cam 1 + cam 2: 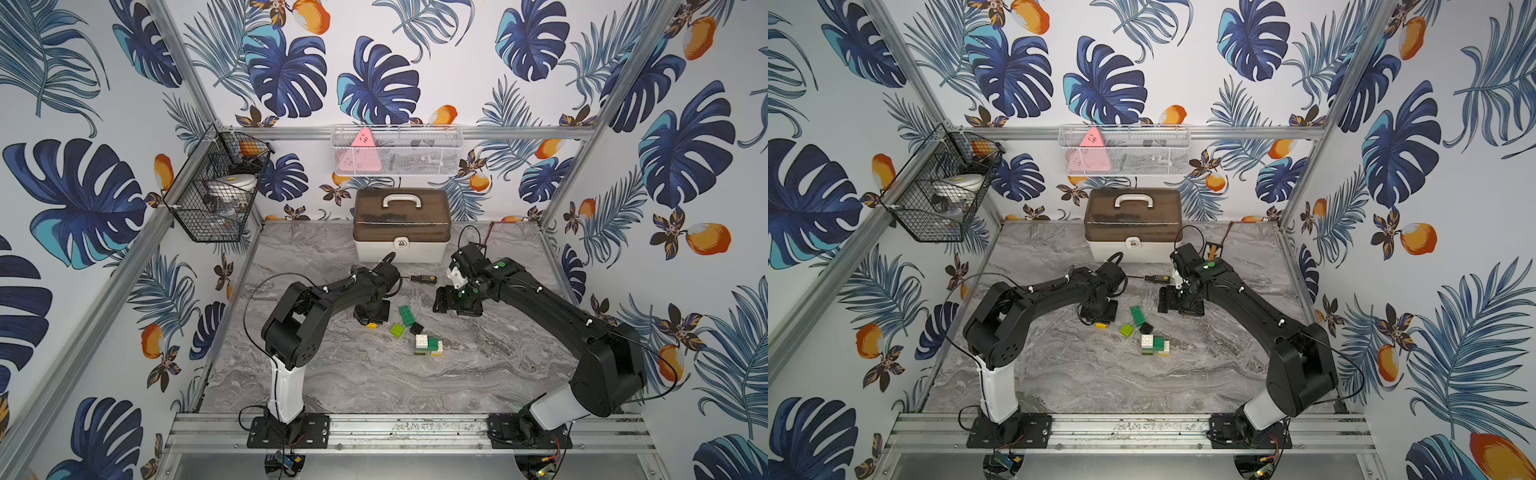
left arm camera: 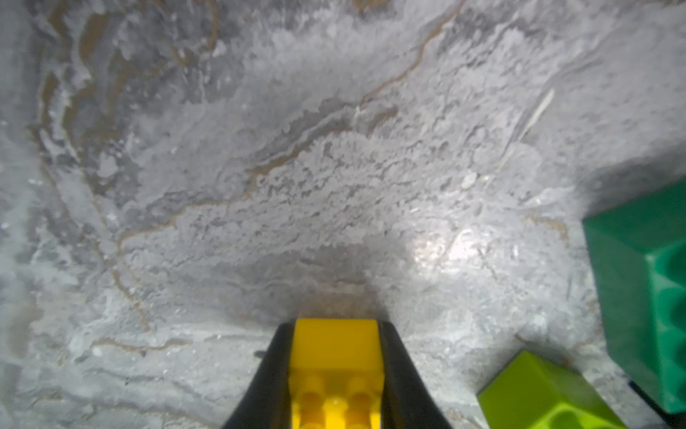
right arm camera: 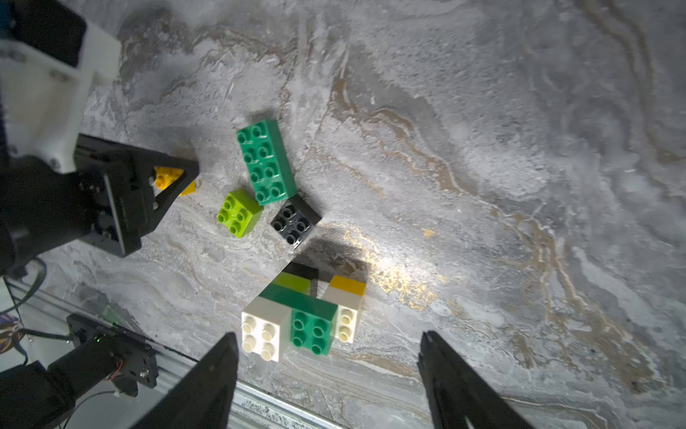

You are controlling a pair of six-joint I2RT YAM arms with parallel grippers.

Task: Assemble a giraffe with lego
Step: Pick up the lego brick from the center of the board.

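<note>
Left tool clenched on 1 yellow brick, jaws on 2 opposite sides. Brick sits low at the tabletop; cannot tell if it is lifted clear.

Right tool released, jaws wide, hanging above the part-built giraffe. The giraffe is white, green, lime, yellow and black bricks joined, near tabletop centre.

Loose between the 2 tools:
- 1 long green brick
- 1 lime brick
- 1 black brick, tight beside the long green

Step in hand, by my judgement: pickup of the yellow brick. Next move calls for a clean lift and a carry to the giraffe, with studs squared up before pressing. Right tool probably needs to steady the giraffe.
</note>
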